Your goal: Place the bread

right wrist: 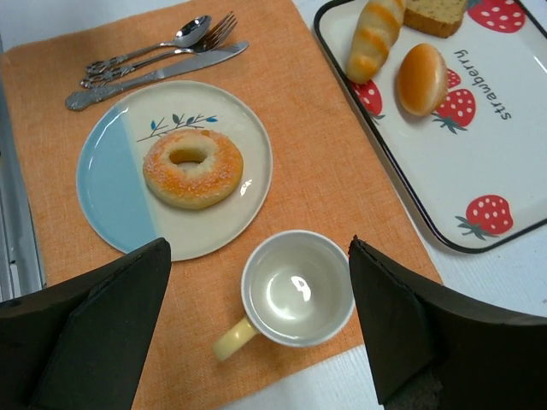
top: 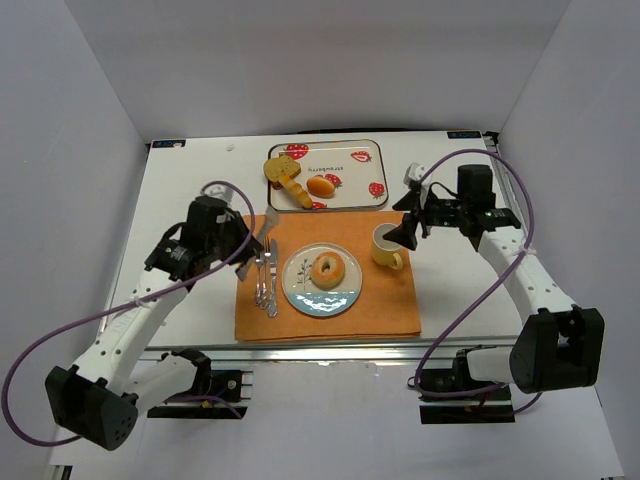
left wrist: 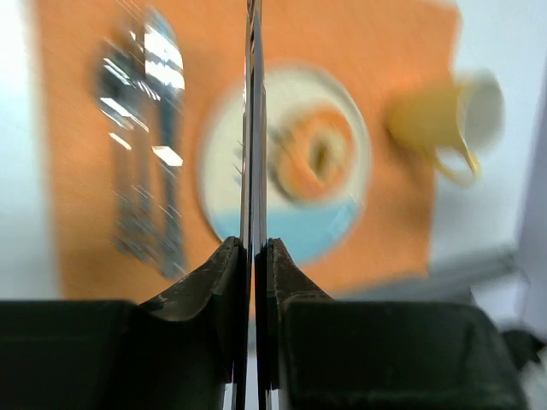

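Note:
The bread, a golden-tan ring bagel (top: 326,270), lies on the white-and-blue plate (top: 300,290) in the middle of the orange mat. It also shows in the right wrist view (right wrist: 192,166) and, blurred, in the left wrist view (left wrist: 316,154). No gripper touches it. My left gripper (top: 250,250) hovers left of the plate, shut (left wrist: 255,243) on a thin metal utensil (left wrist: 254,128) seen edge-on. My right gripper (top: 410,228) is open and empty (right wrist: 259,248), its fingers spread above either side of the yellow cup (right wrist: 297,286).
The cup (top: 388,247) stands right of the plate. Spoon, fork and knife (right wrist: 154,64) lie on the mat (top: 380,300) left of the plate. A strawberry tray (top: 360,180) at the back holds a round orange bun (top: 321,186) and a long bread piece (top: 293,188).

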{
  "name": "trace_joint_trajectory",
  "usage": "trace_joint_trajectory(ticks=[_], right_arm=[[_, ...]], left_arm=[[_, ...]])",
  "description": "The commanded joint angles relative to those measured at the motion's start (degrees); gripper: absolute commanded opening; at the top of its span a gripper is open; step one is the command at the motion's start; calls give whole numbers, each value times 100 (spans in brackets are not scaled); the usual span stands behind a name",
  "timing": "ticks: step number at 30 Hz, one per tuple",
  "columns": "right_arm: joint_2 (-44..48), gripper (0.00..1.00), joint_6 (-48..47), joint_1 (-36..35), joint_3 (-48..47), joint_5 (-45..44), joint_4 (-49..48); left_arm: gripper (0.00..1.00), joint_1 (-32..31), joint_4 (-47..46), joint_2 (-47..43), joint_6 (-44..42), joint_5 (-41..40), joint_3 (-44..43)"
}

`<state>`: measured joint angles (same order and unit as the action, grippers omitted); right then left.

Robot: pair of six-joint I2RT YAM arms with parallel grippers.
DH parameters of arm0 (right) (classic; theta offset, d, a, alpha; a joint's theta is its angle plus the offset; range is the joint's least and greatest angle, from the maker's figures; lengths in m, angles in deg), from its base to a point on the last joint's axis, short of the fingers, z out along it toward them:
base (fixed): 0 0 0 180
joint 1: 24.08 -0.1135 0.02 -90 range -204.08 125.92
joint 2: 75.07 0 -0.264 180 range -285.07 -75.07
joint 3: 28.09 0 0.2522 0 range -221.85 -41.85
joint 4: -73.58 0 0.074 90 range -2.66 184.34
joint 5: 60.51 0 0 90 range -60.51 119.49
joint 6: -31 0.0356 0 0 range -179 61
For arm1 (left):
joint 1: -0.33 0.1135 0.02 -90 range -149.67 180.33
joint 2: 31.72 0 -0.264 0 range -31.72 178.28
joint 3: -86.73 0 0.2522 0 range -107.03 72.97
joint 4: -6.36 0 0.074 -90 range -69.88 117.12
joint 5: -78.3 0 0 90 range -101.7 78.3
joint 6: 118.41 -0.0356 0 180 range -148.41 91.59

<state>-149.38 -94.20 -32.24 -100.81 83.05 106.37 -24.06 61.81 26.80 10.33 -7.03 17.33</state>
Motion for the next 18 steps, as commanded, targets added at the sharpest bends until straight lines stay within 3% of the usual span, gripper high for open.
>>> trace_joint_trajectory(ticks=[1, 6, 7, 8, 10, 13, 18], right_arm=[[-14, 89, -163, -387, -318, -661, 198], [-49, 89, 293, -932, -362, -1740, -196], [-75, 89, 434, -1054, -353, -1944, -319], [-84, 89, 687, -1099, -362, -2129, -495], [-119, 90, 1013, -1231, -362, -2743, -689], [-120, 89, 1691, -1336, -344, -3535, -1041], [-164, 89, 2096, -1355, -458, -4125, -1068]], left_arm=[[4, 1009, -684, 133, -955, -1038, -80], [4, 1796, -2769, 89, -2334, -1029, 1078], [7, 1849, -3233, 220, -2510, -1247, 1212], [16, 1893, -3455, 334, -2782, -1301, 1335], [23, 2172, -3938, 606, -2950, -1023, 1581], [37, 2429, -4299, 1353, -3170, -164, 1670], [49, 2763, -4459, 2119, -3224, -10, 1740]])
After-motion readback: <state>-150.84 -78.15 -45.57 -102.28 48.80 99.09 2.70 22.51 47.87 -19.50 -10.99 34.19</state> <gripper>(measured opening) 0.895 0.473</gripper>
